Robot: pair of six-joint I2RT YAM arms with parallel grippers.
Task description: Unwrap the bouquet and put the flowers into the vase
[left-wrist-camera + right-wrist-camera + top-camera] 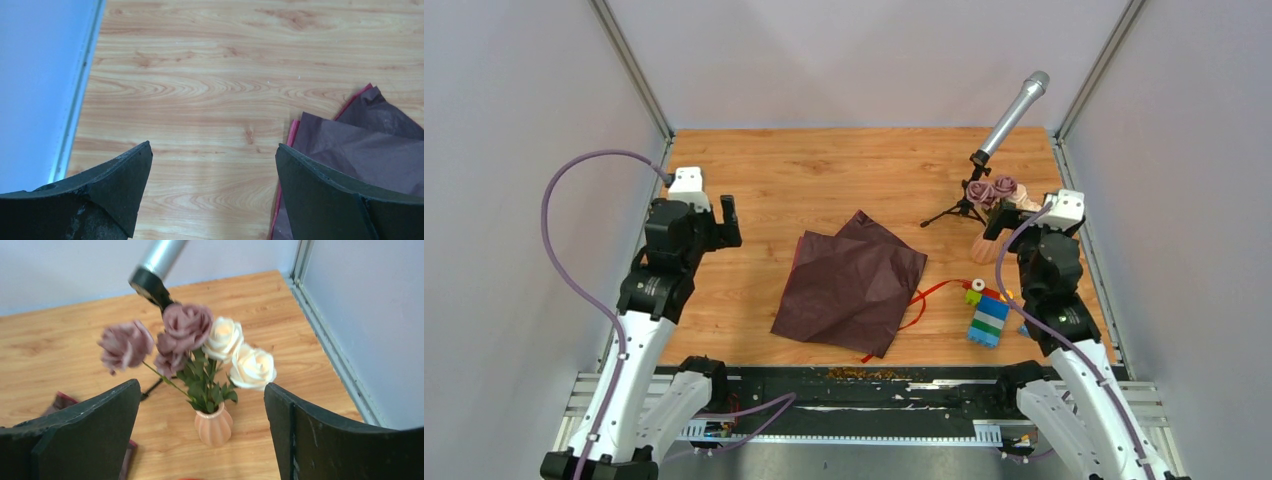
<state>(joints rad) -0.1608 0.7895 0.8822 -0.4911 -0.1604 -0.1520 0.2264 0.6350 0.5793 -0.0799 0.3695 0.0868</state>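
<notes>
Both jaws apart, empty; flowers (187, 326) in vase (214, 427) near right wall (370, 305); wrapping paper (849, 285) spread centrally.

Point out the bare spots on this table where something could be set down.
Bare: the far strip of table between the back wall and the wrapping paper, and the left patch beside the left tool. Crowded: the right side, with tripod, vase, brick stack and ribbon.

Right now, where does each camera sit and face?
Top external: above, behind the bases, looking down at the table; left arm and right arm show.
Left wrist: faces bare table and wrapping paper; open left gripper shows.
Right wrist: faces flowers in the vase; open right gripper shows.
Shared: top and left see paper; top and right, flowers.
</notes>
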